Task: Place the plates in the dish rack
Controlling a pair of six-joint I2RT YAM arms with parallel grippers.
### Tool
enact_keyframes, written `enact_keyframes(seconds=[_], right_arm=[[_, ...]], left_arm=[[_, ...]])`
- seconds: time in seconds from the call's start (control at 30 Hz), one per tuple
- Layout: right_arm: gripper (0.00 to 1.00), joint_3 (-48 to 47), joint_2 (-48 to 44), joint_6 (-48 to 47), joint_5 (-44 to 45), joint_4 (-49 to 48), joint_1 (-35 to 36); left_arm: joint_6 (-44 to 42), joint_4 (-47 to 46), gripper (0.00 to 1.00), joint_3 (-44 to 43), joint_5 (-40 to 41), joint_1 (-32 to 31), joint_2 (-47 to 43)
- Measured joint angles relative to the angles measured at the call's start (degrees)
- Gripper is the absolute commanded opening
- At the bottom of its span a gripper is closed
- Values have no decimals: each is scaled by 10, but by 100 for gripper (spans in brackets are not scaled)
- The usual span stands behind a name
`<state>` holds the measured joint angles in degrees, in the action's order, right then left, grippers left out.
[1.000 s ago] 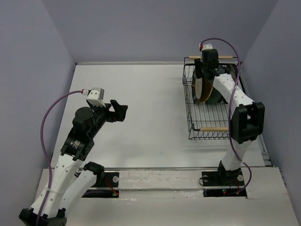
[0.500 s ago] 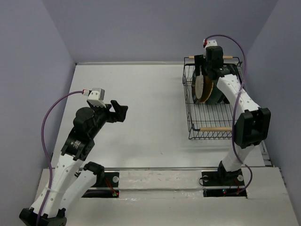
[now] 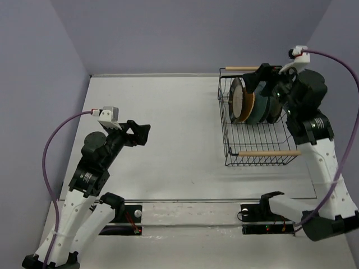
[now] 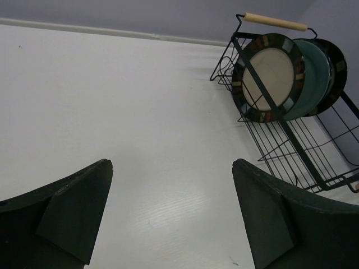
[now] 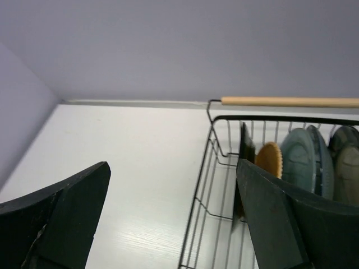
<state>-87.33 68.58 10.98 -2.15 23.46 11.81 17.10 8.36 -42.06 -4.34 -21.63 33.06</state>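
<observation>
Plates (image 3: 244, 101) stand upright in black dish rack (image 3: 247, 141); left claw (image 3: 142, 133), right claw (image 5: 171, 202) released.

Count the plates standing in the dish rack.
5, upright at the far end of the dish rack: striped-rim cream plate, orange wicker plate, teal plate, a partly hidden plate, another dark-rimmed plate.

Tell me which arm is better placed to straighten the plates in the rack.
Right. The right fingers, open, hover at the rack beside the plates; the left fingers are off over the table, apart from it.

Wire dish rack (image 3: 226, 120), matt wooden handles (image 3: 268, 153)
</observation>
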Motion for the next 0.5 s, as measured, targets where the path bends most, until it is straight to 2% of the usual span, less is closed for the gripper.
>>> enact_keyframes(seconds=[0.13, 0.27, 0.37, 0.5], right_arm=[[100, 102, -148, 45, -61, -15, 0], [100, 157, -268, 76, -98, -16, 0], [100, 187, -343, 90, -112, -16, 0], [100, 197, -394, 95, -112, -12, 0]], left_arm=[[12, 5, 99, -35, -2, 0, -16], [22, 0, 99, -87, -1, 0, -34], [31, -9, 99, -117, 0, 0, -57], [43, -22, 99, -128, 0, 0, -78]])
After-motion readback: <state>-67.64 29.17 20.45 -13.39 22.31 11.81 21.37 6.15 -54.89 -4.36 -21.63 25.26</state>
